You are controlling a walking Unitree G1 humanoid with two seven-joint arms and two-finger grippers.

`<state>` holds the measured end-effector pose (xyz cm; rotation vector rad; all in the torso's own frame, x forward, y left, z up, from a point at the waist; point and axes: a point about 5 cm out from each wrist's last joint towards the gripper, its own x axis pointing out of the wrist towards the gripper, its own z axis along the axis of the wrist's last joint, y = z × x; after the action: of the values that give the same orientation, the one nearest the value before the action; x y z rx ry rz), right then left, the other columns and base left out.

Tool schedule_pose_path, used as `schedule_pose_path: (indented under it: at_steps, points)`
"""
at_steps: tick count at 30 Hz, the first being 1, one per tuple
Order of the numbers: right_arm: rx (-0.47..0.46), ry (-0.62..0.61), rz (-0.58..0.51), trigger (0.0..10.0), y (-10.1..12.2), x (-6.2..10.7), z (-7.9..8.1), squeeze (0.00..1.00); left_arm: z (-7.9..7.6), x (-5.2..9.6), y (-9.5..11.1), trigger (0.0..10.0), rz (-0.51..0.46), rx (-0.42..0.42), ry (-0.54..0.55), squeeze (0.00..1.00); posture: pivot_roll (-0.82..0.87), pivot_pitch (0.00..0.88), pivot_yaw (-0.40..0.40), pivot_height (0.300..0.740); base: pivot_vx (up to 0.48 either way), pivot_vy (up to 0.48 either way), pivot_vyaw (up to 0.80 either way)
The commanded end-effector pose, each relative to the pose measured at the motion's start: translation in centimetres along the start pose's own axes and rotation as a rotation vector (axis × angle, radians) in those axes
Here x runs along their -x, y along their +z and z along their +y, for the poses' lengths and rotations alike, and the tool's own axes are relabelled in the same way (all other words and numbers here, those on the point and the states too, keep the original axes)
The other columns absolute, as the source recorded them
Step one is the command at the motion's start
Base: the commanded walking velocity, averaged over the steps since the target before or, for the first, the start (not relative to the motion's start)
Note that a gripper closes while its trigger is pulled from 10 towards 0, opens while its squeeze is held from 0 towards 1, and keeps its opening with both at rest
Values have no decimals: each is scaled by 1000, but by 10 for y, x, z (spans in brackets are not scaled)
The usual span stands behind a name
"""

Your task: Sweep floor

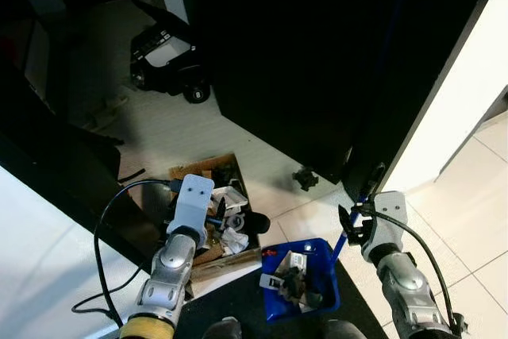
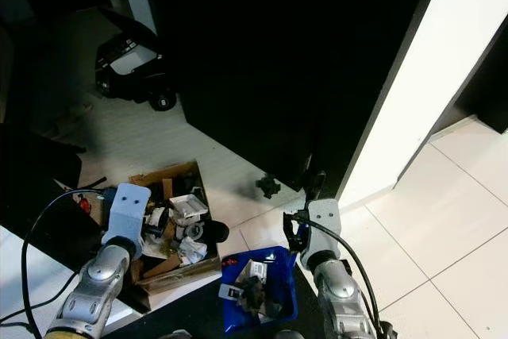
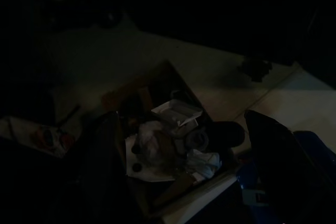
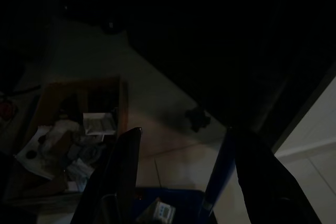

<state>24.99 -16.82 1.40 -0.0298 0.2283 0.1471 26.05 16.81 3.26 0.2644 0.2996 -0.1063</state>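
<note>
Looking down from the left eye view, one blue dustpan (image 1: 321,263) sits on the pale tile floor (image 1: 190,132) near the robot's feet, with scraps of rubbish in it. One blue handle (image 1: 343,237) rises from its edge, and the right gripper (image 1: 348,224) is open around that handle. The left gripper (image 1: 226,224) hangs over one brown cardboard box (image 1: 192,171) full of white and dark bits; I cannot tell if its fingers are apart or together. One small dark scrap (image 1: 305,178) lies on the tiles beside the big black cabinet (image 1: 317,53). One black toy car (image 1: 163,57) stands farther back.

From the right eye view, the same box, dustpan and scrap show, with one white wall (image 2: 421,61) on the right.

The left wrist view is very dark, with the box below.

The right wrist view shows two black fingers (image 4: 123,166) and the blue handle between them.
</note>
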Motion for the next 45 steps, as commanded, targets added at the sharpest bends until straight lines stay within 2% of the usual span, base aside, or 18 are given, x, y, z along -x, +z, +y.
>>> schedule_pose_path:
  at_steps: [1, 5, 9, 10, 11, 12, 13, 15, 25, 30, 37, 45]
  points:
    - [2, 1, 23, 10000, -7, 2, 2, 0, -2, -1, -4, 10000, 14, -23, -13, 0, -74, 16, 42, 740, 0, 0, 0]
    - [2, -5, 35, 10000, -11, 2, 2, 0, -3, -2, -7, 10000, 25, -27, -19, 0, -74, 16, 42, 740, 0, 0, 0]
    - [-5, -29, 67, 10000, -20, 2, 2, 0, 0, 2, -35, 10000, 111, -1, -27, 0, -88, 10, 47, 740, 0, 0, 0]
    - [-5, -29, 67, 10000, -20, 2, 2, 0, 0, 2, -35, 10000, 111, -1, -27, 0, -88, 10, 47, 740, 0, 0, 0]
    - [-3, -33, 77, 10000, -22, 3, 1, 0, 3, 4, -42, 10000, 137, 41, -8, 0, -91, 9, 46, 740, 0, 0, 0]
    - [-3, -33, 77, 10000, -22, 3, 1, 0, 3, 4, -42, 10000, 137, 41, -8, 0, -91, 9, 46, 740, 0, 0, 0]
    - [4, -40, 97, 10000, -27, 4, -1, 0, 9, 6, -51, 10000, 171, 130, 28, 0, -90, 5, 44, 740, 0, 0, 0]
    - [18, -44, 125, 10000, -33, 6, -3, 0, 12, 9, -58, 10000, 195, 181, 45, 0, -88, 1, 42, 740, 0, 0, 0]
    - [28, -57, 135, 10000, -36, 6, -9, 0, 11, 8, -64, 10000, 217, 155, 39, 0, -88, 0, 43, 740, 0, 0, 0]
    - [24, -57, 115, 10000, -32, 1, -7, 0, 4, 5, -63, 10000, 208, 115, 18, 0, -88, 0, 48, 740, 0, 0, 0]
    - [21, -57, 113, 10000, -33, 1, -6, 0, 5, 5, -63, 10000, 206, 116, 17, 0, -86, 0, 51, 740, 0, 0, 0]
    - [25, -60, 116, 10000, -35, 3, -9, 0, 7, 6, -64, 10000, 189, 110, 20, 0, -83, 0, 54, 740, 0, -443, 0]
